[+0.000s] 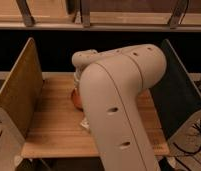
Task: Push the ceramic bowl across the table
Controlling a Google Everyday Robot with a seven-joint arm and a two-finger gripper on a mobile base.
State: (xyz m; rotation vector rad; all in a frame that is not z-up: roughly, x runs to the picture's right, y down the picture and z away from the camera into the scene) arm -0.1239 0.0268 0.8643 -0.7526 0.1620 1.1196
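We judge the ceramic bowl (76, 98) rigid, brittle, slippery: push its rim. The end effector (84, 123) sits just above the bowl's back edge; we cannot tell its state.

**Bowl sits mid-table, mostly hidden**

The ceramic bowl (75, 98) rests near the middle of the table (51, 125). Only a reddish-orange sliver of its left edge shows. The table is pale honey planks, flat and rectangular. The gripper (85, 122) is low over the table just above the bowl's back edge, with only a pale tip showing.
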